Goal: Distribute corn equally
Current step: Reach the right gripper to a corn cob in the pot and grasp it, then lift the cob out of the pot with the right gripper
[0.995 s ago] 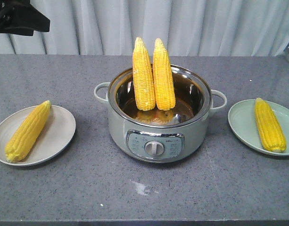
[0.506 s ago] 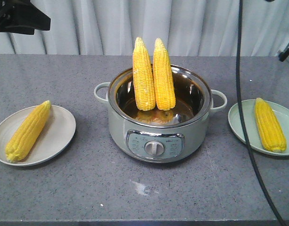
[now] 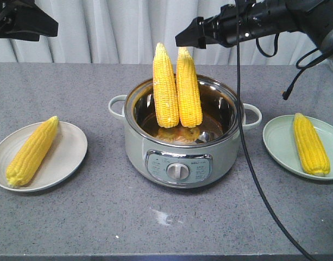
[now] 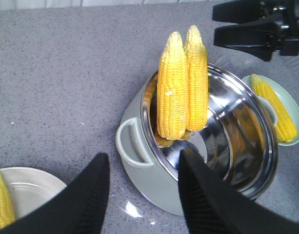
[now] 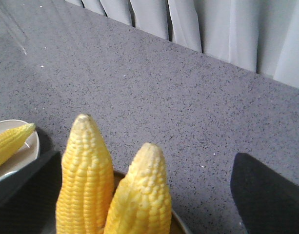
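Observation:
Two cobs of corn stand upright side by side in the pot [image 3: 155, 144]: the left cob [image 3: 165, 87] and the right cob [image 3: 188, 88]. A third cob [image 3: 31, 151] lies on the beige plate [image 3: 68, 157] at the left. A fourth [image 3: 310, 143] lies on the green plate [image 3: 277, 142] at the right. My right gripper [image 3: 183, 38] hangs open just above and behind the upright cobs' tips [image 5: 86, 180], touching neither. My left gripper [image 4: 144, 195] is open, high above the table's back left, holding nothing.
The pot has a front control panel with a dial [image 3: 178, 171]. A black cable [image 3: 247, 157] hangs from the right arm down across the pot's right side to the table's front. A curtain [image 3: 128, 27] closes off the back.
The right arm has swung in from the upper right and its gripper now hovers by the tips of the upright cobs. Its cable has shifted left. Corn and left gripper have not moved.

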Robot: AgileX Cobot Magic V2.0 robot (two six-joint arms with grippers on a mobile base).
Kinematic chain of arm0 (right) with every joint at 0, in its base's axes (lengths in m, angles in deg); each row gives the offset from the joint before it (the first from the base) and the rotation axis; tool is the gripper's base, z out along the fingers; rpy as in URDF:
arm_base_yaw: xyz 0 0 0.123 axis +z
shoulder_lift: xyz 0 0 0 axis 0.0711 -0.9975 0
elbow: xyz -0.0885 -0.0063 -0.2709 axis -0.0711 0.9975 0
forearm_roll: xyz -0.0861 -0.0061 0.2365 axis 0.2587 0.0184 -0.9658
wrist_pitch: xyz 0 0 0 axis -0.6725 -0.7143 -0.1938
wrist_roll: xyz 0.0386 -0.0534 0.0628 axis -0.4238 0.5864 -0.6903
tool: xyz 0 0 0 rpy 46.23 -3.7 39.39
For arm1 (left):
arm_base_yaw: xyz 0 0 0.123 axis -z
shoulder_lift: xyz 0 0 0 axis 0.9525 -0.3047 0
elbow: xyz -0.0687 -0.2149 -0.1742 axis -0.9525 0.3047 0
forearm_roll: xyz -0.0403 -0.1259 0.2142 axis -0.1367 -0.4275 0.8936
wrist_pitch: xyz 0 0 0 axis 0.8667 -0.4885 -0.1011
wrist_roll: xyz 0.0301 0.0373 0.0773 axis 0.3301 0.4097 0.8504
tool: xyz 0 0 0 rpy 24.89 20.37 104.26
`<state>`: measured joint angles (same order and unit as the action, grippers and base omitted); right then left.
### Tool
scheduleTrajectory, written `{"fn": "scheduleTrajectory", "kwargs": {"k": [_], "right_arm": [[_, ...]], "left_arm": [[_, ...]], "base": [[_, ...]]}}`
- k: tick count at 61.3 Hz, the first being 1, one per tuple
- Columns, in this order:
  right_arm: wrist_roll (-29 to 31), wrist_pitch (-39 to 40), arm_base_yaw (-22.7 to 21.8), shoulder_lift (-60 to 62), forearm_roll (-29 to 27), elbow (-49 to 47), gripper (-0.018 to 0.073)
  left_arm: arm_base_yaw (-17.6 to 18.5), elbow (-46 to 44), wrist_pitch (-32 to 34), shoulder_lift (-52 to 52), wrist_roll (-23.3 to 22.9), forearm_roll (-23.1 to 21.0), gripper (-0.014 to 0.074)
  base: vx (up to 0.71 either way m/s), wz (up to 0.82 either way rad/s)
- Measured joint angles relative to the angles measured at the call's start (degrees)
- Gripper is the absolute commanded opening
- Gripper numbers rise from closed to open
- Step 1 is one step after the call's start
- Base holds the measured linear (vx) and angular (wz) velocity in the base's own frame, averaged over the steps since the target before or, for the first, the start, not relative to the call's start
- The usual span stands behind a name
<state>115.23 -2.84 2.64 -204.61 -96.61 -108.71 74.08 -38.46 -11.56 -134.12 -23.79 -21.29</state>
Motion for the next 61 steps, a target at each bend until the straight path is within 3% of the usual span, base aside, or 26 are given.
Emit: {"fn": "scheduleTrajectory", "kwargs": {"k": [17,32,40,57,61], "right_arm": [[0.18,0.06,0.19,-2.42,-0.13,0.00,0.0634],[0.13,-2.50,0.19,-4.31,-0.33,0.00,0.0547],[0.19,-3.72,0.19,-4.95,-0.08,0.00,0.0424],[2.20,-5.51,0.19,-4.95,-0.93,0.00,0.0028],[3.11,-5.77,0.19,-4.95,-1.13,0.00,-0.0015]], "left_arm": [[0.00,0.00,-0.07,0.00,0.05,0.00,0.0316],[0.00,0.00,-0.07,0.00,0.05,0.00,0.0316],[0.00,0.00,-0.07,0.00,0.05,0.00,0.0316],[0.00,0.00,-0.07,0.00,0.05,0.00,0.0316],[0.00,0.00,-0.07,0.00,0.05,0.00,0.0316]], "base": [[0.00,0.00],[0.00,0.00],[0.00,0.00],[0.00,0.00],[0.00,0.00]]}}
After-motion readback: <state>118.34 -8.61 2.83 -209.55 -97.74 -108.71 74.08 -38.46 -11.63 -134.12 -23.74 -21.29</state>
